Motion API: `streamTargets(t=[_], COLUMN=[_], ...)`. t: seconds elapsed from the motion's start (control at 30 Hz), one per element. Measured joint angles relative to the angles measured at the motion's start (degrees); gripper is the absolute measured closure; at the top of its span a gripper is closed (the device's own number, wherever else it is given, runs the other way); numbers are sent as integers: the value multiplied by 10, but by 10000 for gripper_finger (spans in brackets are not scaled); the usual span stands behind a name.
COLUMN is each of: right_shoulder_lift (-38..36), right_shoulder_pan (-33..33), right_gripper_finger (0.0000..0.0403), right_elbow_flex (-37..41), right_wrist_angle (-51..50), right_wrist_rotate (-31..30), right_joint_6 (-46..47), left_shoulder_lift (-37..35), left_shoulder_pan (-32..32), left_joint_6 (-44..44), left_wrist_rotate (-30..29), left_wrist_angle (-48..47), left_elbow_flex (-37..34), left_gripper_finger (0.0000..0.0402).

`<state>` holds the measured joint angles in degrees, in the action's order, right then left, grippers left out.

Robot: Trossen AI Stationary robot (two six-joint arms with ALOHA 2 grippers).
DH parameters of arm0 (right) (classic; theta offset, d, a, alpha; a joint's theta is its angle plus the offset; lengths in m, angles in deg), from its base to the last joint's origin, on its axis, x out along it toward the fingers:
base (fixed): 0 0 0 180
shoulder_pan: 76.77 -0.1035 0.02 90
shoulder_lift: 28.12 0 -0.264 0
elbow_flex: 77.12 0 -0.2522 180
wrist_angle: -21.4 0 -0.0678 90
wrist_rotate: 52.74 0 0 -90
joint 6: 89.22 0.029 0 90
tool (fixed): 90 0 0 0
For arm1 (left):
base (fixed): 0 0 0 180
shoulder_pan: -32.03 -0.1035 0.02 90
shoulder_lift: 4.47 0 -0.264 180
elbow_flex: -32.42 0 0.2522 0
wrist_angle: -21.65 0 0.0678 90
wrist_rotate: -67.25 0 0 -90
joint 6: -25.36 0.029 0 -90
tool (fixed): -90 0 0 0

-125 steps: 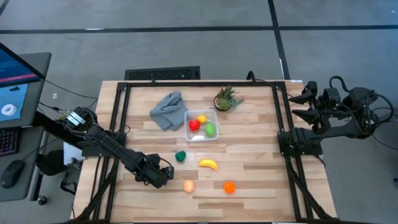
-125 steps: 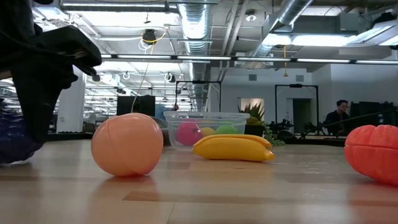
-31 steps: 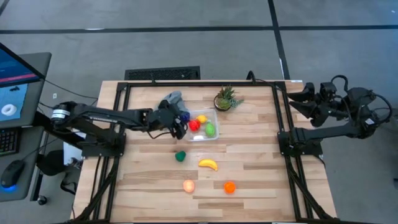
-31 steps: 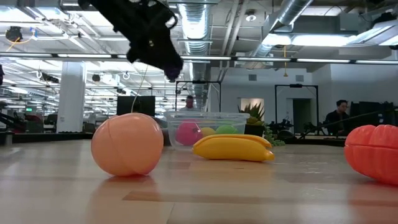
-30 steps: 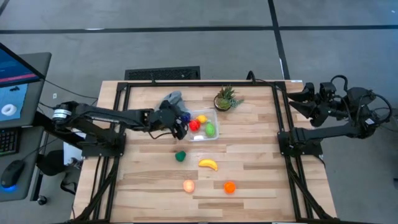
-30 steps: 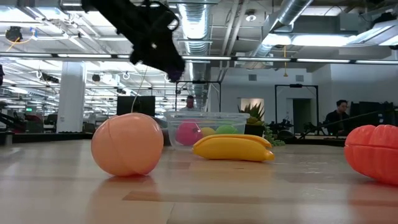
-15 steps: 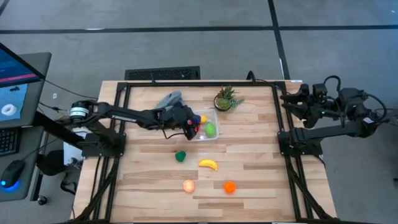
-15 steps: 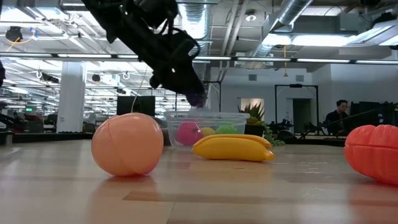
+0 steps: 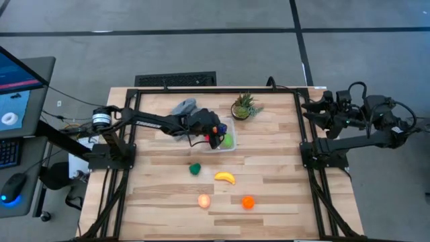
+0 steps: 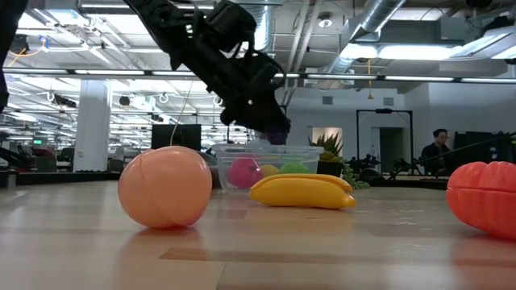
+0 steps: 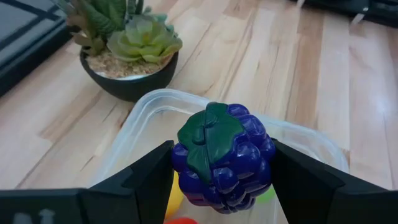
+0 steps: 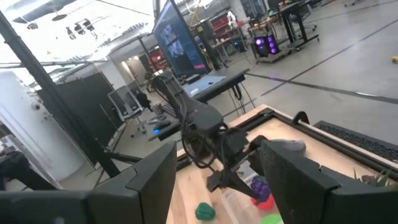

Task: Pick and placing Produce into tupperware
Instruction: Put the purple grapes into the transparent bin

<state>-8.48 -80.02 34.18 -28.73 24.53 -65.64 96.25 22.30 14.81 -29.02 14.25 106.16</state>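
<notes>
The clear tupperware (image 9: 229, 147) stands mid-table, and in the low view a red, a yellow and a green piece (image 10: 294, 167) show inside it. My left gripper (image 9: 216, 134) hangs just over its left part, shut on a purple grape bunch (image 11: 224, 155). Loose produce lies nearer: a dark green piece (image 9: 195, 169), a banana (image 9: 225, 177), a peach (image 9: 203, 200) and an orange piece (image 9: 248, 202). My right gripper (image 9: 310, 111) waits beyond the table's right edge, open with nothing between its fingers. My left gripper pinches the grape bunch's two opposite sides (image 11: 180, 163) between its two fingers (image 11: 149, 177). The fingers slant downward from the table's left side. The bunch is lifted clear above the tupperware's rim (image 11: 149, 106), its green leaf turned toward the wrist camera.
A spiky potted plant (image 9: 243, 107) stands just beyond the tupperware, and a grey cloth (image 9: 180, 114) lies to its far left. A black frame (image 9: 215, 91) runs around the table. A desk with a screen (image 9: 17, 81) stands left of the table.
My left gripper has carried the grape bunch toward the table's right edge and far side and upward, from the table's near left to just above the tupperware's inside. It has stayed shut on the bunch. The loose produce has kept its place.
</notes>
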Motion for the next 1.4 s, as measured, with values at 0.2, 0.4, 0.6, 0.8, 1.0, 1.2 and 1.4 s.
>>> streamTargets(t=[0.2,0.4,0.6,0.8,1.0,1.2,1.4], right_shoulder_lift=[0,0,0,0,0,0,0], right_shoulder_pan=[0,0,0,0,0,0,0], right_gripper_finger=[147,147,147,147,147,147,147], right_elbow_flex=[0,0,0,0,0,0,0], right_wrist_angle=[-1,-1,-1,-1,-1,-1,-4], right_wrist_rotate=[0,0,-7,-9,-9,-8,-8], right_joint_6=[4,2,-1,-1,0,3,4], left_shoulder_lift=[13,16,16,16,38,45,45], left_shoulder_pan=[-12,-17,-22,-23,-22,-11,-15], left_joint_6=[0,-7,-12,-13,-25,-23,-21], left_wrist_rotate=[15,15,28,30,34,16,30], left_wrist_angle=[-23,-32,-24,-28,-26,-17,-8], left_elbow_flex=[10,11,11,11,10,12,12], left_gripper_finger=[173,173,173,169,167,166,166])
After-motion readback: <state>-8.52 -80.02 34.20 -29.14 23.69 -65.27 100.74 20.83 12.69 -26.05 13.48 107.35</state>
